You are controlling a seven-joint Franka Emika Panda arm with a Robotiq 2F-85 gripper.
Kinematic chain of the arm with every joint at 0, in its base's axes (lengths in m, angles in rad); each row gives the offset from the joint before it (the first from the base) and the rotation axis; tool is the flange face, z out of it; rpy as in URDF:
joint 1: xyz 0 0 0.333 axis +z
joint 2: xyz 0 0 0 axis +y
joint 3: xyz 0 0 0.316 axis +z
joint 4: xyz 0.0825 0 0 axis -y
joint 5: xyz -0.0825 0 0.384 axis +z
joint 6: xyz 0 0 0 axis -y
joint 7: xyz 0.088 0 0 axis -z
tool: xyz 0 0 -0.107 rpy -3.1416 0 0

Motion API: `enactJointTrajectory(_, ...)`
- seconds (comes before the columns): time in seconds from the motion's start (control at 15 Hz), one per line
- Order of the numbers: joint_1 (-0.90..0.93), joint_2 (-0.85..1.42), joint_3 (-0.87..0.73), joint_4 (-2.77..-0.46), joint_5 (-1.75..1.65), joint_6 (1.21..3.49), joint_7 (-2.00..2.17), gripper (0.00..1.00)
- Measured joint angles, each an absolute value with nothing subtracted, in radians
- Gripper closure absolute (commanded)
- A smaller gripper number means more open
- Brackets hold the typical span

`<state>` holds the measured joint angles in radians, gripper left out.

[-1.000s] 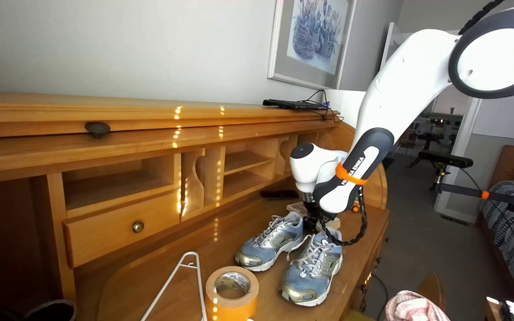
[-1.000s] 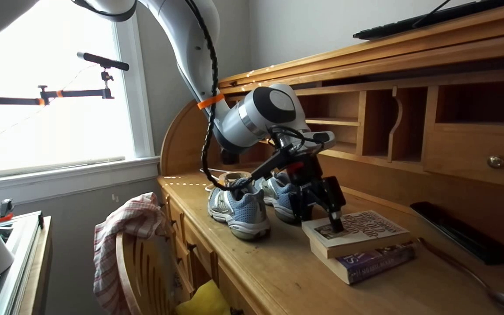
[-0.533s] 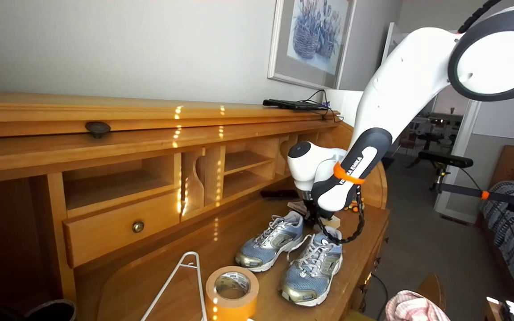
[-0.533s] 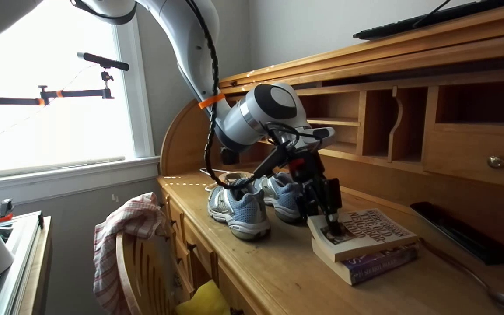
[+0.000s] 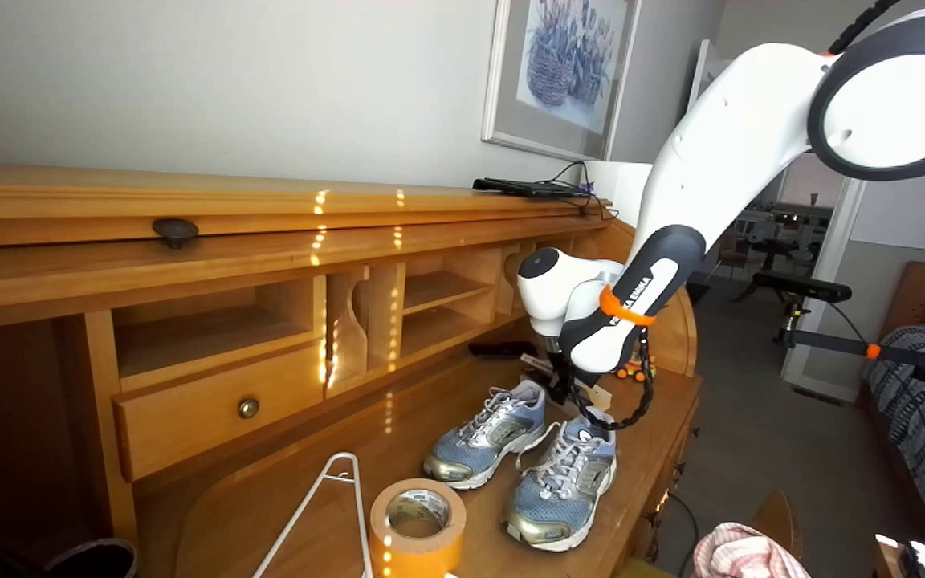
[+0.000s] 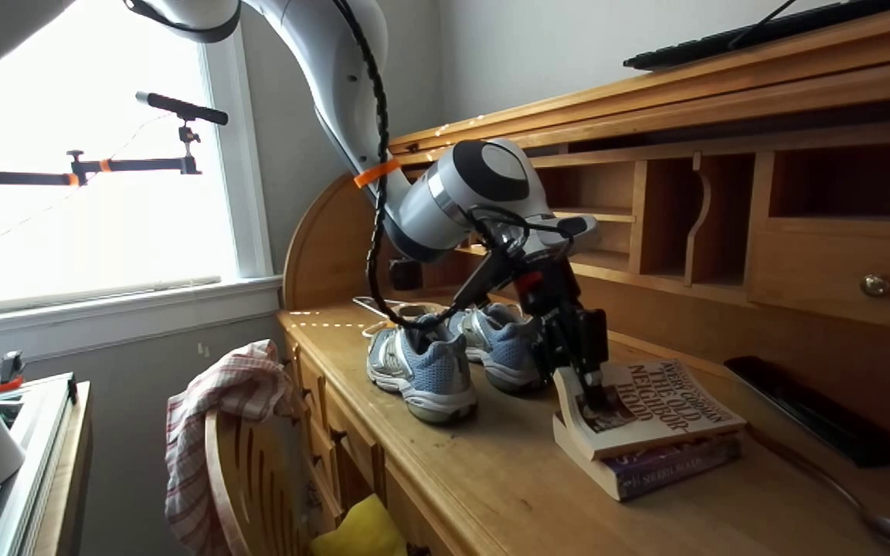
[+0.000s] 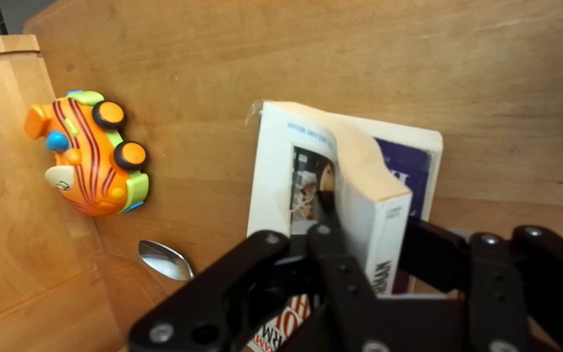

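In an exterior view, the wooden desk (image 6: 511,463) bears blue-grey sneakers (image 6: 433,371) at the left; just right of them, the upper book (image 6: 677,405) lies tilted on the lower book (image 6: 677,468). The gripper (image 7: 368,212) pinches the upper book's spine edge, which bends upward, though the dark fingertips are hard to make out. In the wrist view, an orange toy car (image 7: 91,156) stands at the left, a metal spoon (image 7: 165,260) near it.

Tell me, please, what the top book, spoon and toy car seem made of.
Top book: apparently paper with smooth card cover; its cream pages bend. Spoon: probably polished metal, by its silvery shine. Toy car: likely smooth plastic, by its bright, rounded body.
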<state>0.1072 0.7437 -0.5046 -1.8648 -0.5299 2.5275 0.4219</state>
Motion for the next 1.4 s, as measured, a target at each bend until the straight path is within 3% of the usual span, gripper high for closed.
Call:
enactJointTrajectory(0.87,0.105,0.556,-0.491,-1.965,-0.512,2.414,0.546,0.94)
enactJointTrajectory(1.4,0.056,0.349,-0.391,-2.102,-0.358,2.37,0.648,0.94)
